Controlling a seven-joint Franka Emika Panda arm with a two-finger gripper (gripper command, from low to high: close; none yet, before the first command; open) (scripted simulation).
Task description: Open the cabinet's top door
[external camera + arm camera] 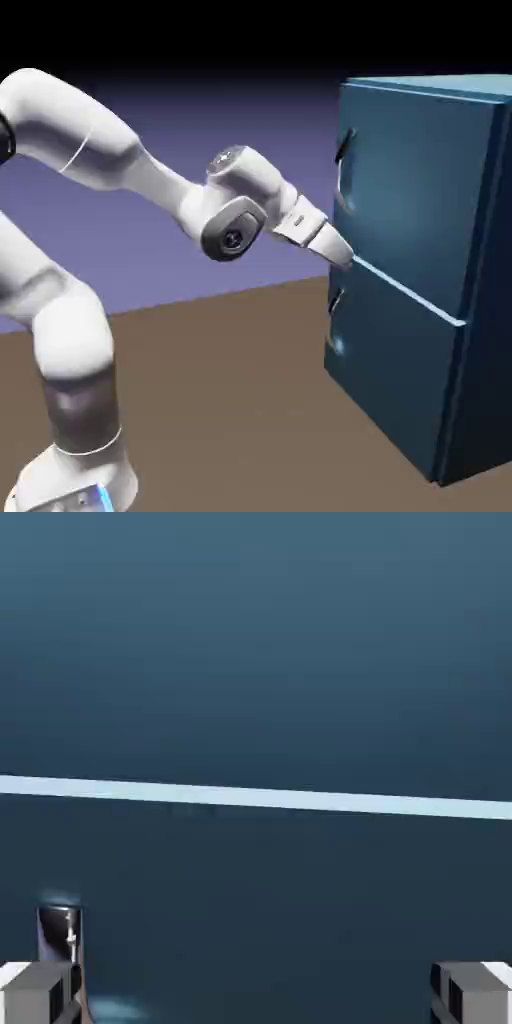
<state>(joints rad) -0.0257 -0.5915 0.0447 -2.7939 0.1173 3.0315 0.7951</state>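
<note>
The step in hand looks like the approach: the gripper [342, 256] needs to rise and line up squarely with the handle [343, 160] of the top door [400, 190] before closing. The jaws stand wide apart and hold nothing. On the cabinet [480, 300], that handle sits above the fingertips, which point near the pale seam [260, 797]

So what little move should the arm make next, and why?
Probably lift the pincer toward the top door handle. Its jaws stand open with nothing between them, pointing at the pale seam between the cabinet's two panels, and that handle sits higher up the front.
</note>
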